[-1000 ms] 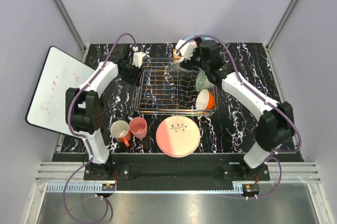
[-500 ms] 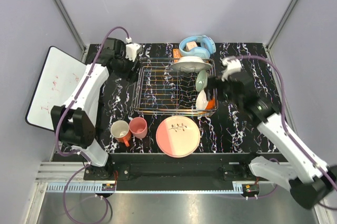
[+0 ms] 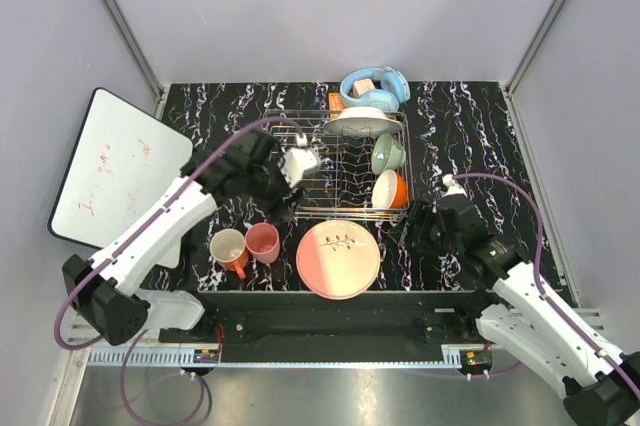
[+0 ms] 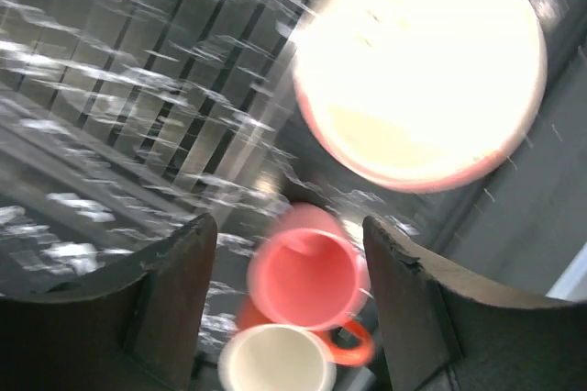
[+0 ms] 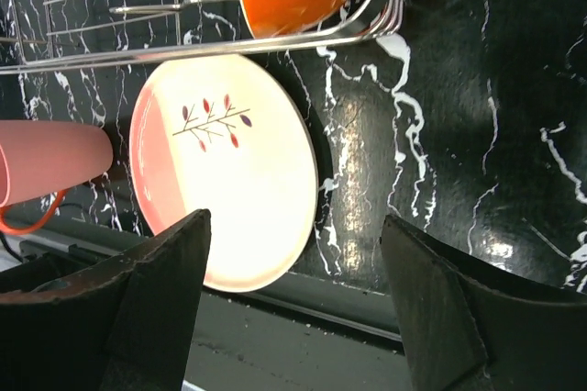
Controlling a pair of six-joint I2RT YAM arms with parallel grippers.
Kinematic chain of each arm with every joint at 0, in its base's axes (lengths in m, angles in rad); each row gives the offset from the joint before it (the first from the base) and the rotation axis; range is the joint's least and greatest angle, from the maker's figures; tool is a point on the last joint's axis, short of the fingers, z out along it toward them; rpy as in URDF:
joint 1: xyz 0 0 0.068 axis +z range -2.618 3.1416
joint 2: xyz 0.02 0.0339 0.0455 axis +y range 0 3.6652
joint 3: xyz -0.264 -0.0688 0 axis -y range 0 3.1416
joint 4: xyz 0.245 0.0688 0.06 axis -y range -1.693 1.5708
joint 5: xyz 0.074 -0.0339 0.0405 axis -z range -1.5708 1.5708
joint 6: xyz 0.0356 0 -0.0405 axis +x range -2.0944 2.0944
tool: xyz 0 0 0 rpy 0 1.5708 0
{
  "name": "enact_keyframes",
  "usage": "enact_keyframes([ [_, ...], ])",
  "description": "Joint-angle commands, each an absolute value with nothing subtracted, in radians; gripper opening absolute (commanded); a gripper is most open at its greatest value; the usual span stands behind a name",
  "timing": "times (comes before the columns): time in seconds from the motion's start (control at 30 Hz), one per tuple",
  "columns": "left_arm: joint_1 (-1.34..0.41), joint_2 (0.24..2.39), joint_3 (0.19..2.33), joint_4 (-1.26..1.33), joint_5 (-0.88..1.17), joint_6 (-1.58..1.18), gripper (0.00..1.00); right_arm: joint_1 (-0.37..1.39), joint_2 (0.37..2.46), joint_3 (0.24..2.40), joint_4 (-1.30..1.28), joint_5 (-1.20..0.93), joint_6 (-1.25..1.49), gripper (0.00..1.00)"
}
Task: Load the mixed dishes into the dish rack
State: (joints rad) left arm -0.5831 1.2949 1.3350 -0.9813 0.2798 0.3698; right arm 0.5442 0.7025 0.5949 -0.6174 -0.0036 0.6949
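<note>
We see the left gripper [image 4: 286,226] and right gripper [image 5: 293,221] spread, empty, the salmon-pink cup [image 3: 263,242] at nine o'clock of the pink-and-cream plate [image 3: 338,259].

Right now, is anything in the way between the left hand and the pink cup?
No, nothing I can see. The left hand is open and points toward the pink cup, with clear space between them. The mug stands right beside the cup, so the fingers may have little room on that side.
</note>
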Motion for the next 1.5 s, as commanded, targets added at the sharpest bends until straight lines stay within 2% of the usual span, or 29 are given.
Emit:
enact_keyframes([
  [0.0,-0.684,1.301,1.180,-0.982,0.247,0.322,0.67,0.548,0.707,0.571,-0.578,-0.038,0.756,0.81],
  [0.2,-0.730,1.388,1.065,-0.832,0.227,0.262,0.66,0.569,0.690,0.494,-0.516,-0.034,0.804,0.78],
  [0.5,-0.750,1.587,1.103,-0.701,0.253,0.207,0.64,0.617,0.747,0.419,-0.381,-0.006,0.805,0.75],
  [0.83,-0.749,1.710,1.109,-0.649,0.225,0.201,0.62,0.689,0.848,0.381,-0.267,0.046,0.792,0.73],
  [1.13,-0.750,1.752,1.066,-0.617,0.230,0.184,0.61,0.781,0.761,0.315,-0.256,0.078,0.827,0.73],
  [1.47,-0.824,1.715,0.988,-0.589,0.232,0.183,0.60,0.922,0.814,0.321,-0.221,0.170,0.891,0.72],
])
